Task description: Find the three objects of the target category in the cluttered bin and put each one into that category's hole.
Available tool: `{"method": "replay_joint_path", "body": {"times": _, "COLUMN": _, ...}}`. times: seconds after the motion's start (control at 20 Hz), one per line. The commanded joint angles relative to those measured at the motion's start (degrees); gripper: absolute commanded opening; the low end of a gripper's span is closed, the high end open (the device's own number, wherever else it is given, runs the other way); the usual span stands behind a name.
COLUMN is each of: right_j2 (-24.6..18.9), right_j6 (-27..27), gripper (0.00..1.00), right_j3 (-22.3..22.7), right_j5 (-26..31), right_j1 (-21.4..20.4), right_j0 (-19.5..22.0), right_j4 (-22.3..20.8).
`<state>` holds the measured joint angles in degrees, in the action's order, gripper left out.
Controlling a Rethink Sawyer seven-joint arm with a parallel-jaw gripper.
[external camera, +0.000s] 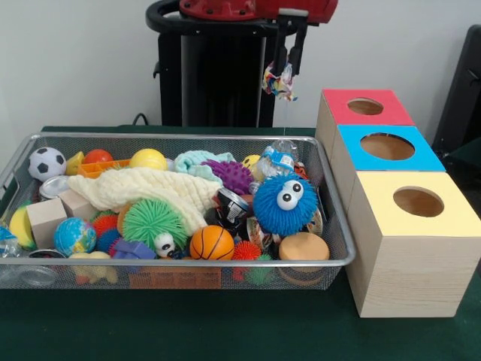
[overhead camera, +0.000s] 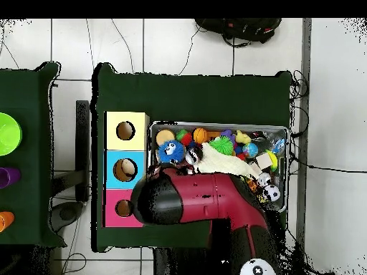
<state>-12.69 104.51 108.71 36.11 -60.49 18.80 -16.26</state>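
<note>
Hanging high above the far side of the bin, the claw [external camera: 288, 51] is pinching a crumpled multicoloured wrapper [external camera: 279, 81] between its closed fingers, well clear of everything below. Nearest the viewer, a wire mesh bin [external camera: 188, 262] is sitting on the green counter [external camera: 225, 331], crowded with toys. At its front are lying a small basketball [external camera: 211, 243], a green spiky ball [external camera: 152, 222] and a globe ball [external camera: 74, 235]. Further in, a blue fuzzy ball with googly eyes [external camera: 285, 201] is resting beside a cream cloth [external camera: 150, 189]. A soccer ball [external camera: 46, 162] is sitting at the far left. Right of the bin, three wooden boxes are standing in a row, each with a round hole: yellow [external camera: 418, 201] nearest, then blue [external camera: 388, 147], then red [external camera: 365, 107] farthest.
</note>
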Motion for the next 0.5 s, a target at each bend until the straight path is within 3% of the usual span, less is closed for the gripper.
{"method": "replay_joint_path", "body": {"times": 0.05, "right_j2": 2.3, "right_j6": 10.0, "gripper": 0.0, "right_j3": 5.2, "right_j5": -3.6, "right_j1": 1.5, "right_j0": -0.1, "right_j4": 1.9}}
{"method": "replay_joint_path", "body": {"times": 0.3, "right_j2": 4.0, "right_j6": 11.7, "gripper": 0.0, "right_j3": 5.7, "right_j5": -4.2, "right_j1": 1.4, "right_j0": -2.2, "right_j4": 2.1}}
{"method": "replay_joint_path", "body": {"times": 0.5, "right_j2": 8.2, "right_j6": 19.2, "gripper": 0.0, "right_j3": 3.8, "right_j5": -5.6, "right_j1": 3.8, "right_j0": -9.4, "right_j4": 1.5}}
